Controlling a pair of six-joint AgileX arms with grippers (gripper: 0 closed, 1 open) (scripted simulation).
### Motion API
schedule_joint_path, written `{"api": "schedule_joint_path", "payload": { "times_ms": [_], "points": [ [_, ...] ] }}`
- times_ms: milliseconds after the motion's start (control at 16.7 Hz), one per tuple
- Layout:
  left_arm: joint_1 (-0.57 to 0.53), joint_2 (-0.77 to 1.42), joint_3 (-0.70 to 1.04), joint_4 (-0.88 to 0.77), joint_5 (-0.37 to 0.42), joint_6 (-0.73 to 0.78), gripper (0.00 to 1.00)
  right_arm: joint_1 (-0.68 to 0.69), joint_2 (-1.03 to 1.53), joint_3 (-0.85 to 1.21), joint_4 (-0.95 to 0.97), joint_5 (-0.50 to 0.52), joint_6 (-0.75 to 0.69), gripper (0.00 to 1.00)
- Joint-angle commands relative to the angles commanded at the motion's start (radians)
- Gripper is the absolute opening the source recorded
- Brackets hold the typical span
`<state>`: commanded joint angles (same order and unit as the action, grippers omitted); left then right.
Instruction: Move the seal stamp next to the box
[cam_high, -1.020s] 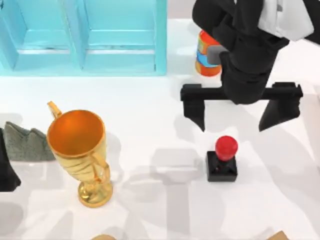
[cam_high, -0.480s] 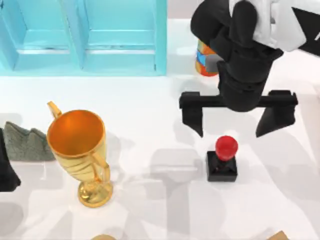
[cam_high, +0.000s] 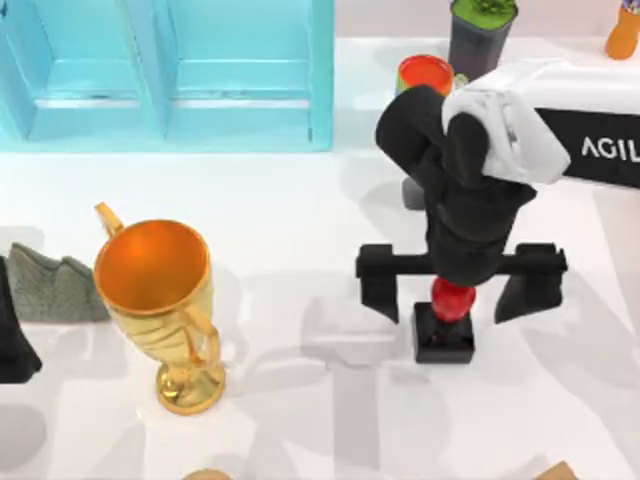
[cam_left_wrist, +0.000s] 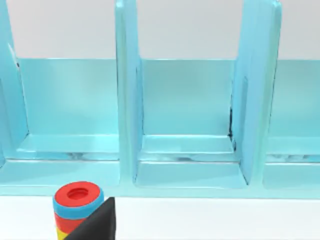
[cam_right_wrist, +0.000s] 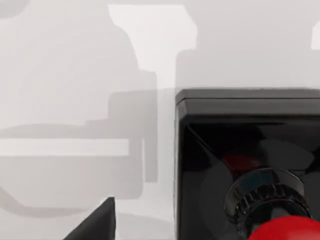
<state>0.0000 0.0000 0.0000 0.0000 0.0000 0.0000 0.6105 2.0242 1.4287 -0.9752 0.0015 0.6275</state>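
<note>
At the near edge of the white table (cam_high: 300, 200), toward the top view's left, stands a shiny gold trophy cup with two handles (cam_high: 160, 305), and just left of it lies a grey jagged rock-like lump (cam_high: 50, 285). The left gripper (cam_high: 12, 340) is a dark shape parked at the far left edge; whether its fingers are apart or together cannot be told.

Right of centre sits the seal stamp, a black square block with a glossy red rounded knob (cam_high: 447, 318), upright on the table. The right gripper (cam_high: 455, 285) hangs directly over it, fingers spread wide apart: one black finger (cam_high: 380, 290) stands just left of the stamp, the other to its right, and the red knob lies between them under the wrist, touching neither. In the right wrist view the stamp's black base (cam_right_wrist: 245, 155) and the rim of the red knob are close below the camera.

Farther back, behind the arm, are a striped red, orange and blue cylinder (cam_high: 425, 75), a dark grey pot with a green plant (cam_high: 480, 30) and a small orange object (cam_high: 622, 30). At the back left stands the light blue open-compartment box (cam_high: 170, 70), well apart from the stamp.
</note>
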Motion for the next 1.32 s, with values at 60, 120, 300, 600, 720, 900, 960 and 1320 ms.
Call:
{"api": "schedule_joint_path", "payload": {
  "times_ms": [60,120,300,600,720,900,960,1320],
  "points": [
    [0.0,0.0,0.0,0.0,0.0,0.0,1.0,0.0,0.0,-0.001,0.001,0.0,0.0,1.0],
    [0.0,0.0,0.0,0.0,0.0,0.0,1.0,0.0,0.0,-0.001,0.001,0.0,0.0,1.0],
    [0.0,0.0,0.0,0.0,0.0,0.0,1.0,0.0,0.0,-0.001,0.001,0.0,0.0,0.85],
    [0.0,0.0,0.0,0.0,0.0,0.0,1.0,0.0,0.0,-0.001,0.001,0.0,0.0,0.47],
    [0.0,0.0,0.0,0.0,0.0,0.0,1.0,0.0,0.0,-0.001,0.001,0.0,0.0,0.32],
    [0.0,0.0,0.0,0.0,0.0,0.0,1.0,0.0,0.0,-0.001,0.001,0.0,0.0,0.1],
    [0.0,0.0,0.0,0.0,0.0,0.0,1.0,0.0,0.0,-0.001,0.001,0.0,0.0,0.02],
    [0.0,0.0,0.0,0.0,0.0,0.0,1.0,0.0,0.0,-0.001,0.001,0.0,0.0,0.0]
  ]
}}
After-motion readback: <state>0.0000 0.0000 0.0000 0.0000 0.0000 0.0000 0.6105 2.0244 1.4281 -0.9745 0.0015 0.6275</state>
